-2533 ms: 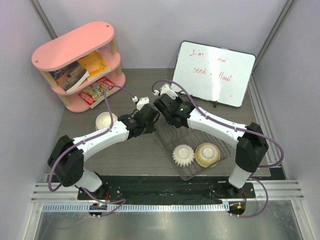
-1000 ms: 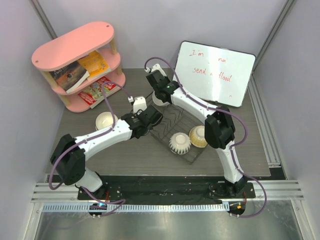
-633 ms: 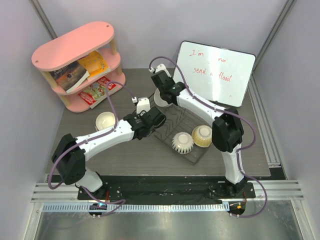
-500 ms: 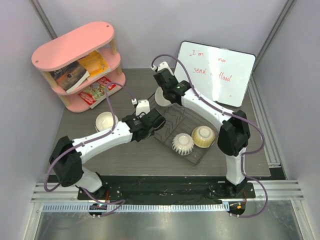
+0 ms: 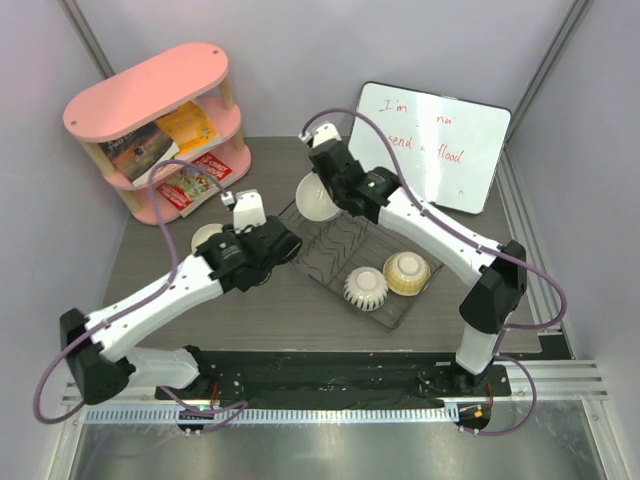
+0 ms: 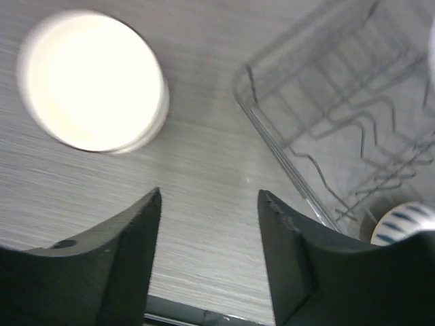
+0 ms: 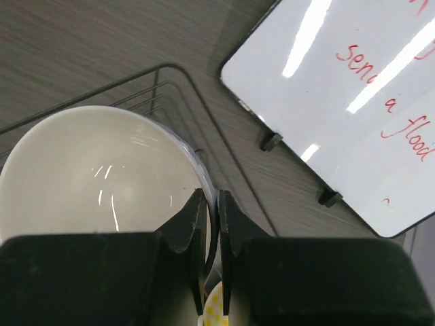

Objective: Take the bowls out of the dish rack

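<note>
Unloading under way. A ribbed bowl (image 5: 366,288) and a yellow bowl (image 5: 408,272) are seen in the rack (image 5: 330,240), lower centre. The left claw (image 6: 207,200) is spread and empty, with a cream bowl (image 6: 92,81) at upper left. Beyond, a white bowl (image 7: 95,176) is pinched by its rim in the right claw (image 7: 207,197) at the rack's far corner. A carry clear and a gentle set-down are called for.

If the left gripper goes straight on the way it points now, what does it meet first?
The left gripper would most likely meet the bare grey table, between the round cream ceramic bowl and the black wire dish rack.
</note>
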Robot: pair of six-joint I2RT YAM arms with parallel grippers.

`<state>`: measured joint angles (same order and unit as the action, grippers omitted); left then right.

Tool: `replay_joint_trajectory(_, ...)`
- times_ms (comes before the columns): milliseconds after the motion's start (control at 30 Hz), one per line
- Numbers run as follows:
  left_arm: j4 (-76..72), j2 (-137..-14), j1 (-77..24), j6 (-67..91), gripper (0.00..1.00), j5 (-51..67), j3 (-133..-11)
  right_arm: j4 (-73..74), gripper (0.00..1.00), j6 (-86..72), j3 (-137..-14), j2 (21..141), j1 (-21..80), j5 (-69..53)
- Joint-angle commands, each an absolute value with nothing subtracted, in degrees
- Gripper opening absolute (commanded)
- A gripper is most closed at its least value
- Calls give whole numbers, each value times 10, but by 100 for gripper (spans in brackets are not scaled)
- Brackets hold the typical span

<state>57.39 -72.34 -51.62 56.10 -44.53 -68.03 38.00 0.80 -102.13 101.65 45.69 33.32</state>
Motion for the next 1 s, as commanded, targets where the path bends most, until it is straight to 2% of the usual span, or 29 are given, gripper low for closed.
replay_joint_trajectory(0,648,-630,-499,565,61,-552,-724,354,1,-3,-1040,1014,518,308)
replay_joint_trajectory(133,684,-560,-420,539,62,-567,-729,335,1,-29,-1083,1057,530,246)
replay_joint_trajectory(267,709,-500,-386,514,62,-587,-730,325,1,-31,-1158,1112,547,227)
replay_joint_trajectory(533,786,-466,-381,563,62,-590,-702,323,1,-23,-1301,1219,587,184)
replay_joint_trajectory(967,815,-400,-381,594,62,-600,-651,264,1,-30,-1355,1303,629,158)
